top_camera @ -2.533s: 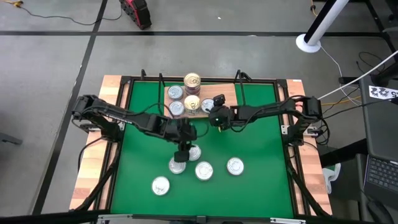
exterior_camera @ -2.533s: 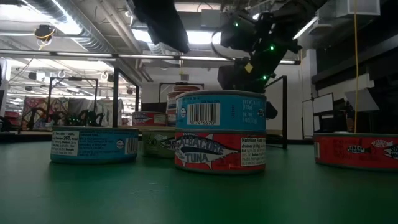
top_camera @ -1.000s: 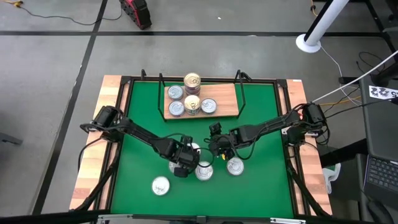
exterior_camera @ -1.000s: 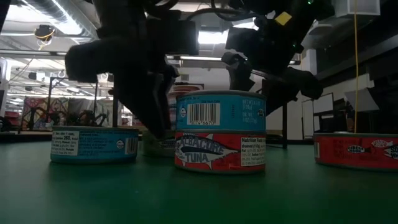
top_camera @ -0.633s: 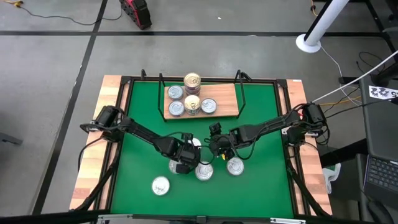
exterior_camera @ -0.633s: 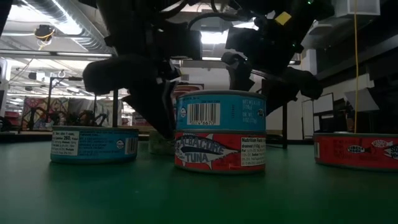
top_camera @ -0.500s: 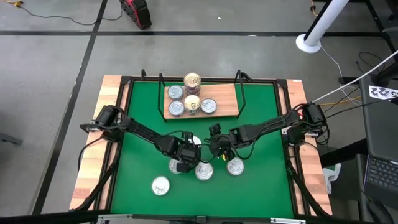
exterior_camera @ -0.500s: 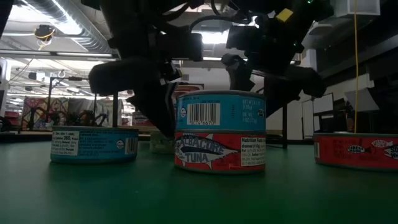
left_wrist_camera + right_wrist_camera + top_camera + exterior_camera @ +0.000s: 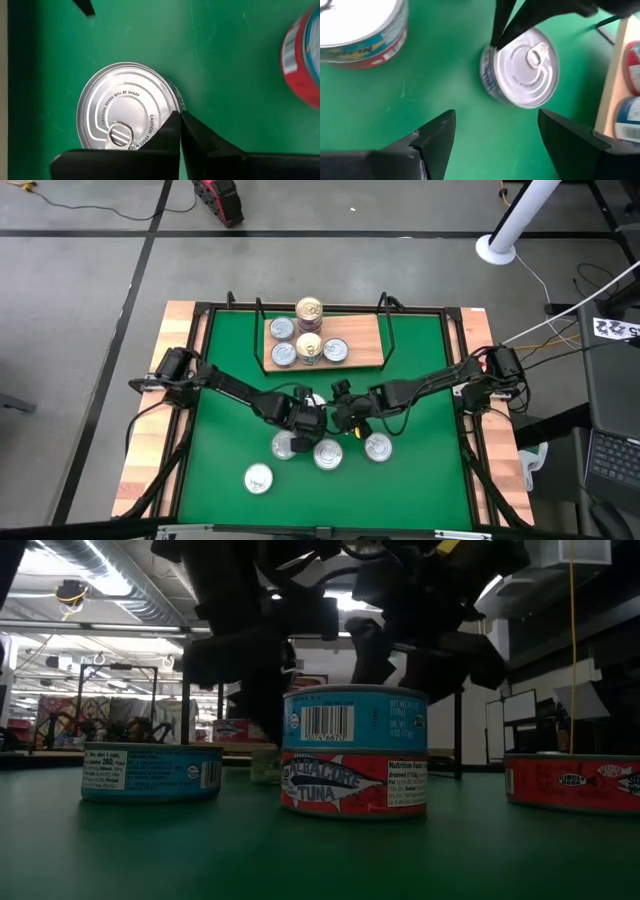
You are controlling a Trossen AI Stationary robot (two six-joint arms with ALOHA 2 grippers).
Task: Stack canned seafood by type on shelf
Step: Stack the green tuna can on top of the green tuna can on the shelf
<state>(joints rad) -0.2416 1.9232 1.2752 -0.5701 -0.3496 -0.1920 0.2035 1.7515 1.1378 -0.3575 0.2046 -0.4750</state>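
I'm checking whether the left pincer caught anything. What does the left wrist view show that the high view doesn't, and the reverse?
Only the left wrist view shows the left pincer shut, its tips pressed together at the rim of a silver-lidded tin, with nothing between them. Only the high view shows the shelf with its tins, three more loose tins, and the right pincer open beside the left. Both show the green table and that same tin.
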